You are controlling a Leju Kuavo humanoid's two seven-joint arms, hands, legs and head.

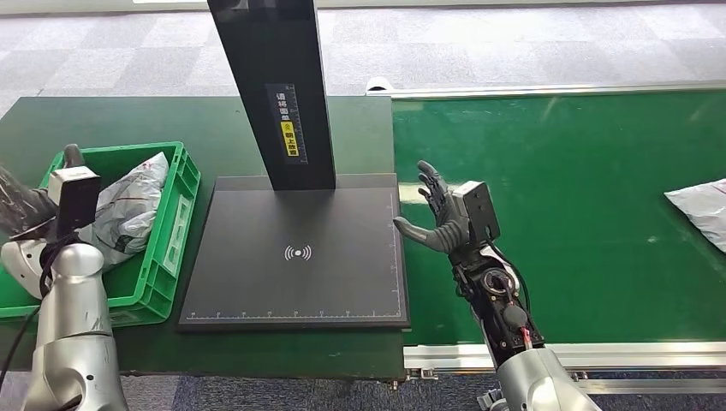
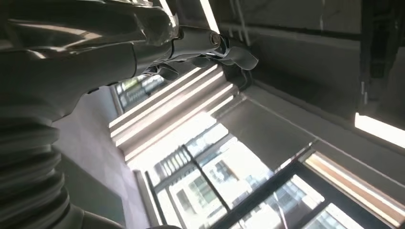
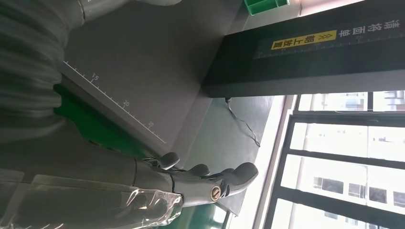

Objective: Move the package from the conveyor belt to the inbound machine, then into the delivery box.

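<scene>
A grey-white plastic package (image 1: 130, 205) lies crumpled in the green delivery crate (image 1: 185, 183) at the left. A second package (image 1: 702, 211) lies on the green conveyor belt (image 1: 565, 223) at the far right edge. The black inbound machine plate (image 1: 295, 287) between them is bare. My right hand (image 1: 438, 216) hovers over the belt's left edge beside the plate, fingers spread, holding nothing; the right wrist view shows its fingers (image 3: 210, 179) next to the plate (image 3: 143, 62). My left hand (image 1: 20, 211) is raised at the crate's outer side, and the left wrist view shows this hand (image 2: 191, 44) holding nothing.
The machine's black pillar (image 1: 276, 86) rises from the plate's far edge, with a yellow label on it. The belt's silver frame (image 1: 599, 353) runs along the near side. Grey carpet floor lies beyond the table.
</scene>
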